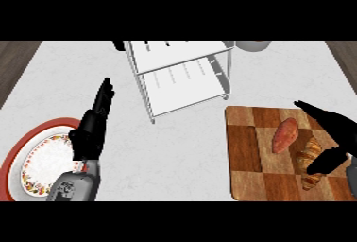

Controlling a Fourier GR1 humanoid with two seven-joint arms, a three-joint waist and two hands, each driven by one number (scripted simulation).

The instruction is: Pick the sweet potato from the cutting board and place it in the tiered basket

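1. At the counter's left edge, a round plate (42, 163) with a red rim and a patterned border lies on the white counter (174, 156).

2. Our left hand (90, 130) rests beside and partly over that plate, fingers straight and pointing up the view, holding nothing.

3. Toward the centre and top, the tiered basket (182, 71), a white wire rack with two shelves, stands well apart from both hands.

4. To the right, the cutting board (247, 160), a brown checkered block, carries the sweet potato (285, 134), which lies lengthwise near the board's middle.

5. A croissant (309, 158) lies just beside the sweet potato, on its right.

6. At the far right, our right hand (333, 137) hangs over the board with fingers spread wide and thumb apart, gripping nothing and not yet touching the sweet potato, as far as we can judge.

7. We judge the reach to be the step in hand: we should centre the hand over the sweet potato, close across its narrow width, and keep the thumb off the croissant so that only the vegetable lifts.
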